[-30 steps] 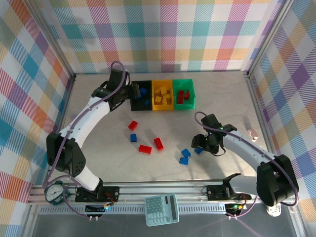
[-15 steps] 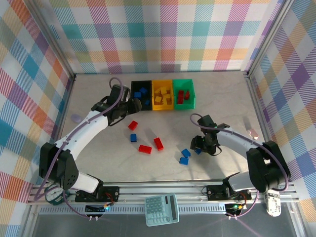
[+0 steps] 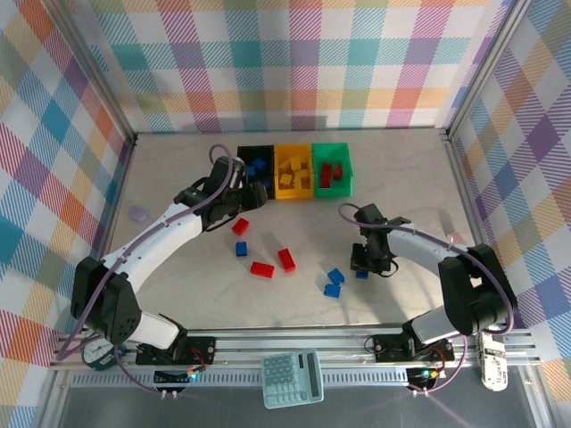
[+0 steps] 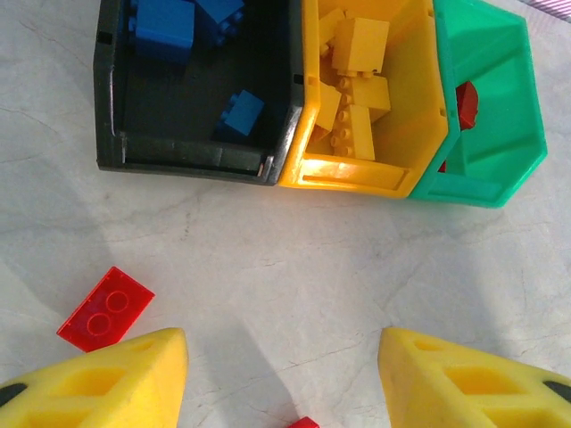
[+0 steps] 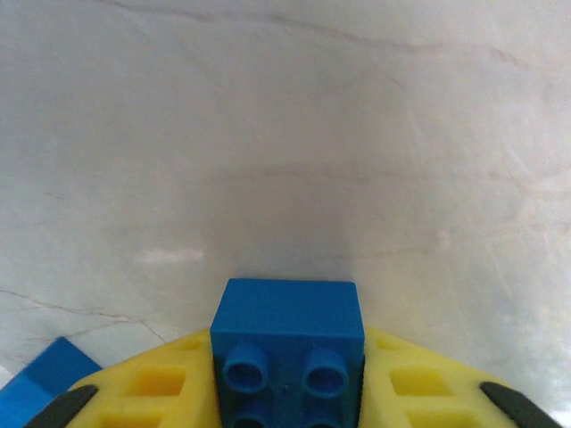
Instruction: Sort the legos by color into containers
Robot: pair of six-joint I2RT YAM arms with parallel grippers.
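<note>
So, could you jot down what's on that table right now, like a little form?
Black bin: holds blue bricks
Yellow bin: holds yellow bricks
Green bin: holds red bricks
Loose reds: three on the table
Loose blues: three on the table
Left claw: open, empty, in front of the bins
Right claw: shut on a blue brick
Calculator: near edge, between the arm bases
</note>
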